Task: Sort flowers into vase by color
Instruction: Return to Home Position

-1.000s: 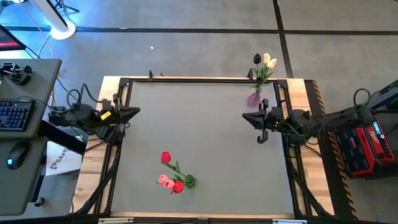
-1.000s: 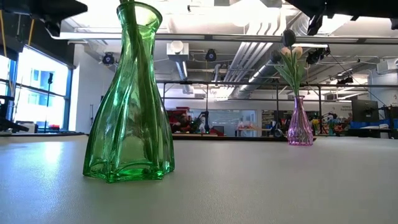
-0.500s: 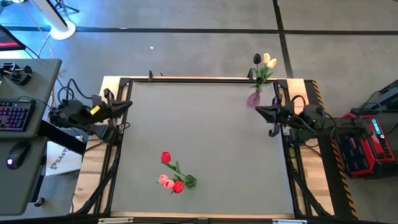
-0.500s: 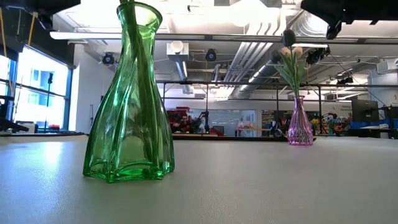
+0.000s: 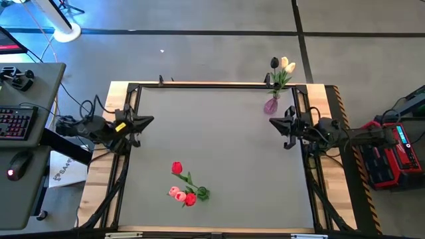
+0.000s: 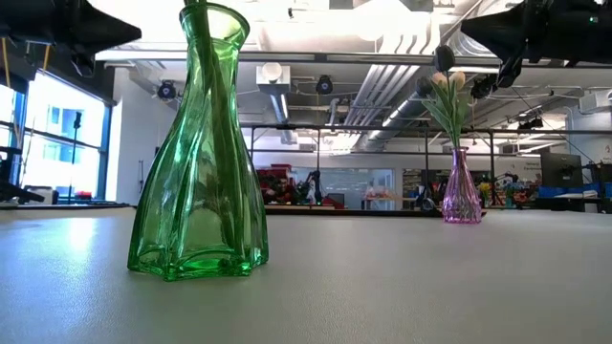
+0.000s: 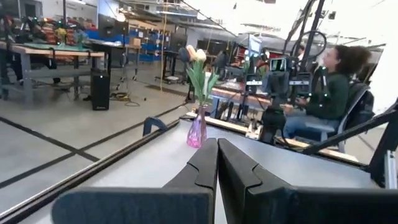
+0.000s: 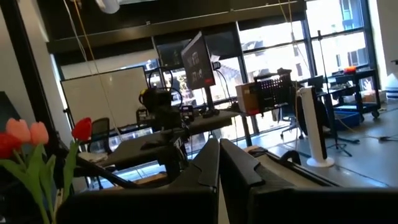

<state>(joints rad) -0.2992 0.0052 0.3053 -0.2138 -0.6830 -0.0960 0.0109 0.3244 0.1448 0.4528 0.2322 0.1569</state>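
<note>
Tulips (image 5: 176,168), red and pink ones, stand in the green vase (image 6: 199,153). From above you count two red heads and a pair of pink, leaning out over the grey table (image 5: 226,139) on thin green stems. In the low view the green vase sits upright, with the stems showing through its neck.

Your left gripper (image 5: 147,120) hangs above the table beyond the green vase and to its left, at the table's side rail. Its wrist camera shows the two dark fingers (image 7: 202,167) pressed together with nothing between them.

Your right gripper (image 5: 272,121) hangs beyond the green vase and well to its right, at the opposite rail, pointing back across the table. Its fingers (image 8: 205,165) are likewise closed on nothing (the red and pink heads show at the edge of that wrist view).

The purple vase (image 5: 271,105) stands farther from the green vase than either gripper, off to its right at the table's far edge. It is upright and holds the dark and cream tulips (image 5: 284,64).

Past the purple vase, in the left wrist view, a person (image 7: 329,93) in a dark top sits at a workstation.
</note>
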